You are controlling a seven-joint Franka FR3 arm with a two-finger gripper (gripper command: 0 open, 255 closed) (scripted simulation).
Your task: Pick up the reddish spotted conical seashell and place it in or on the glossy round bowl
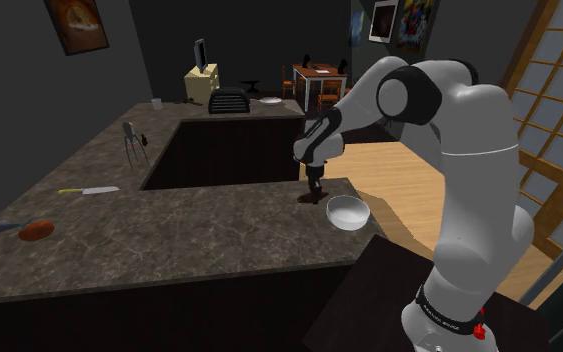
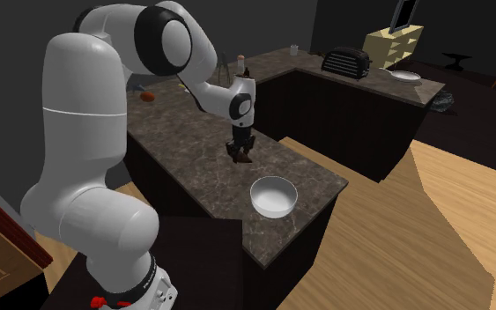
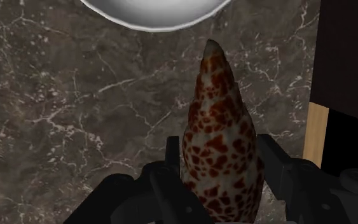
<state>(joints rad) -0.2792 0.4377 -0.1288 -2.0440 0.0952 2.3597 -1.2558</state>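
Note:
The reddish spotted conical seashell (image 3: 219,140) sits between my two black fingers, which press on both its sides, its tip pointing toward the bowl. My gripper (image 3: 219,153) is shut on it. In the shoulder view, the gripper (image 1: 314,183) points down over the dark marble counter, with the shell (image 1: 315,194) at its tips, just left of the glossy white round bowl (image 1: 348,212). The second exterior view shows the gripper (image 2: 240,150) and shell (image 2: 242,159) just above the counter, up and left of the bowl (image 2: 272,195). The bowl's rim (image 3: 152,19) lies a short way beyond the shell's tip.
The bowl stands near the counter's end (image 2: 325,189), with wooden floor beyond. A knife (image 1: 89,190), a reddish object (image 1: 36,230) and a metal tripod (image 1: 132,140) lie far along the counter. A black toaster (image 1: 229,100) and a plate (image 1: 269,101) stand on the back counter.

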